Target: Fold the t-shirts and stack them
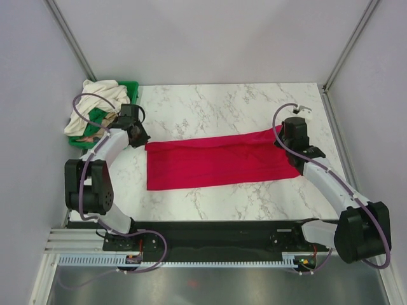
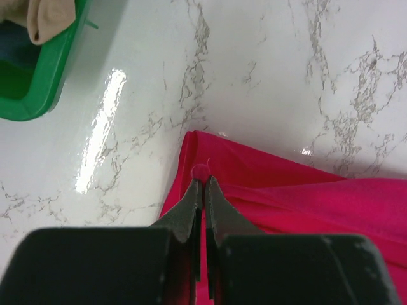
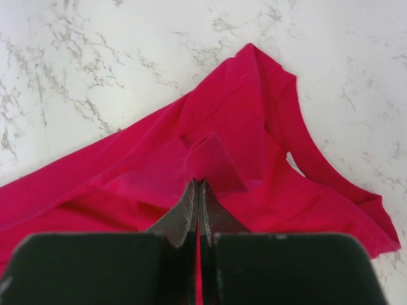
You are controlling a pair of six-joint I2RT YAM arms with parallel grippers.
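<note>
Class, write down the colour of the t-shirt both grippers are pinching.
The t-shirt is crimson red, clearest in the top external view.

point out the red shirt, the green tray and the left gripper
red shirt [image 1: 216,162], top view, middle of the cloth
green tray [image 2: 51,76], left wrist view, its right rim
left gripper [image 2: 203,184], left wrist view, between its fingertips, shut on the red shirt

No writing, label, brand, number or sign can be read anywhere, whether on the crimson-red fabric t-shirt [image 1: 216,162], the green plastic tray [image 1: 131,87] or the white marble-patterned table [image 1: 222,108].
</note>
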